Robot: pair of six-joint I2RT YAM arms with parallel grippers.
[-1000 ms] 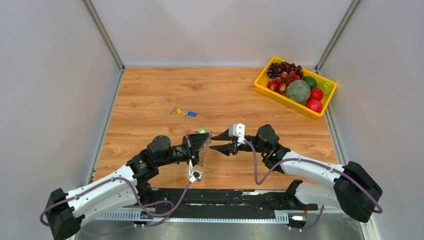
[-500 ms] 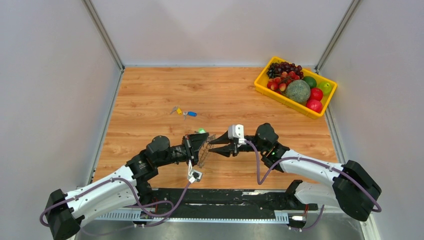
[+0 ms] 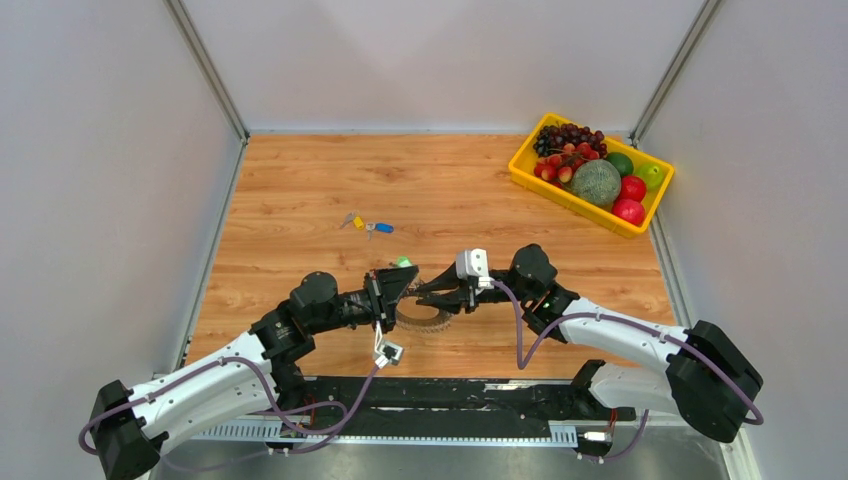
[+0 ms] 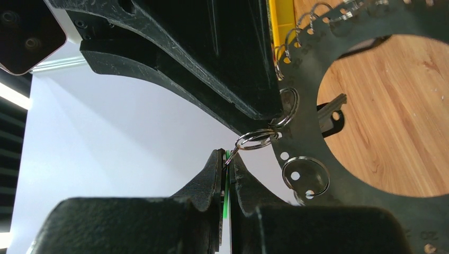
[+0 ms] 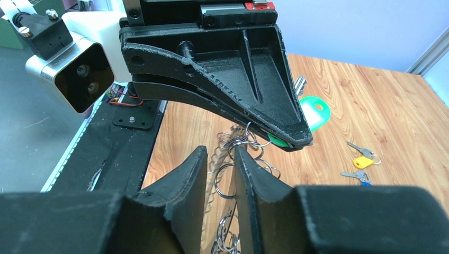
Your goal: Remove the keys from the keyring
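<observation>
Since a second ago: right end effector (image 5: 219,153) narrowed around the keyring's (image 3: 425,318) small rings, grip uncertain; keyring tipped from upright to lying low between both arms over the counter (image 3: 450,180). Left end effector (image 4: 226,159) clamped on green key (image 4: 226,186). Likely ready to pull that key free.

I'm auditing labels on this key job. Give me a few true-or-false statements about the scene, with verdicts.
1. The left gripper is shut on a green key. True.
2. The yellow-headed key hangs on the keyring. False: it lies loose on the table, away from the keyring.
3. The fruit crate sits at the far right corner. True.
4. The blue-headed key is in the crate. False: it lies on the table beside the yellow one.
</observation>
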